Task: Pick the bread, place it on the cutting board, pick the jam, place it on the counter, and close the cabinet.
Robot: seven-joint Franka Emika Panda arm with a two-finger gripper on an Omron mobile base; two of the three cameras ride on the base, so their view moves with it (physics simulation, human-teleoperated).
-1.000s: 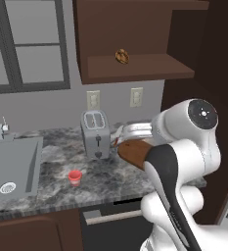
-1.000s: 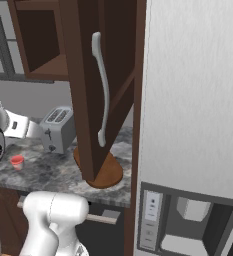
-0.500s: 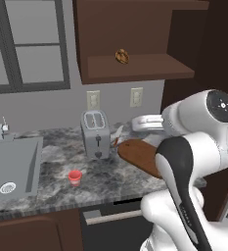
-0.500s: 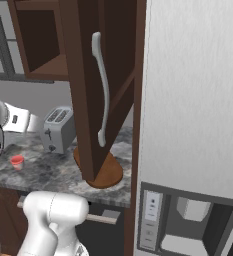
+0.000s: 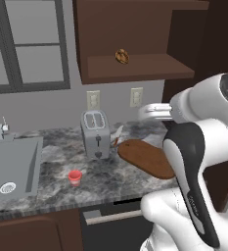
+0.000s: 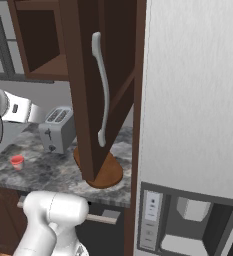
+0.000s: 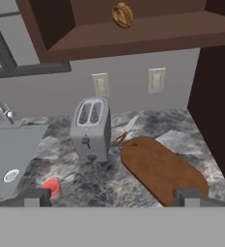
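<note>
No readable writing on the jam (image 5: 75, 177) or toaster (image 5: 95, 133).

Open cabinet (image 5: 135, 44) front, toaster (image 5: 95, 133) below.

One bread (image 5: 122, 56), one toaster (image 5: 95, 134), one cutting board (image 5: 146, 158), two outlets (image 5: 93, 100).

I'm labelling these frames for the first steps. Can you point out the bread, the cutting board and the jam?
bread (image 5: 122, 56), left base view, middle of the lump on the cabinet shelf.
cutting board (image 7: 160, 169), hand view, centre of its top face.
jam (image 5: 75, 177), left base view, red jar's side.
</note>
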